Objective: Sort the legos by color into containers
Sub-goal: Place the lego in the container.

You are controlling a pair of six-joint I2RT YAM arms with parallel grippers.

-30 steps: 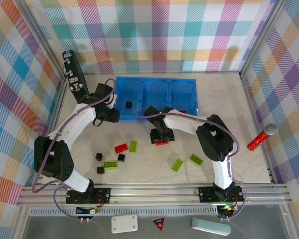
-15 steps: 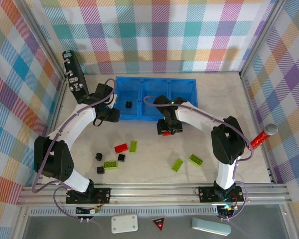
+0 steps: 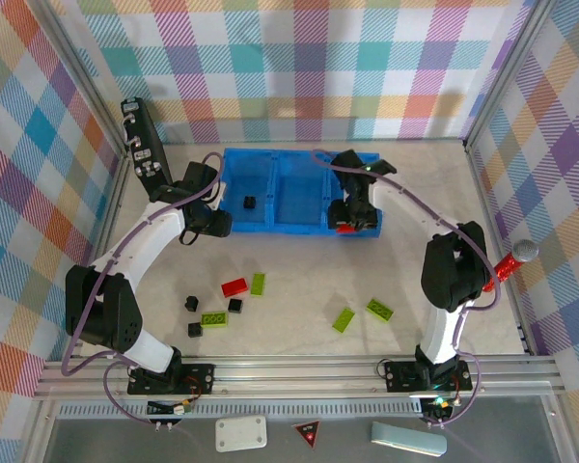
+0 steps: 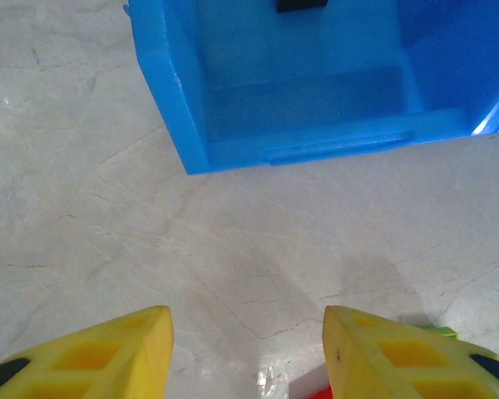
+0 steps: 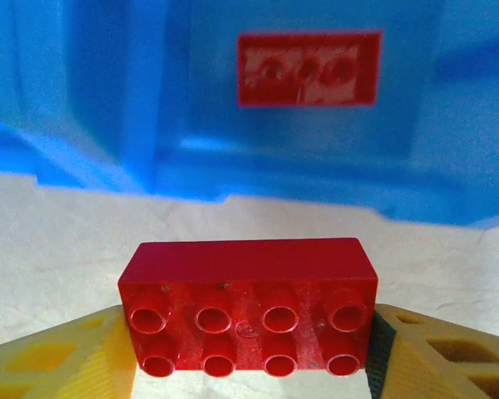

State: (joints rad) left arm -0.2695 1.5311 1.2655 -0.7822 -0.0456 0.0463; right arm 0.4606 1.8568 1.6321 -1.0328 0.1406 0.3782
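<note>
Red studded plastic brick [image 5: 248, 307] sits pinched in the right gripper [image 3: 347, 224], at the five-o'clock corner of the bright blue plastic tray [image 3: 299, 193]. I'd carry it towards twelve, clear of the wall, before releasing.

A glossy, lightly scuffed red plastic brick [image 5: 248, 307] contrasts with the smooth, shiny blue plastic tray [image 4: 175, 100] and the polished, marble-veined tabletop [image 4: 191, 241].
</note>
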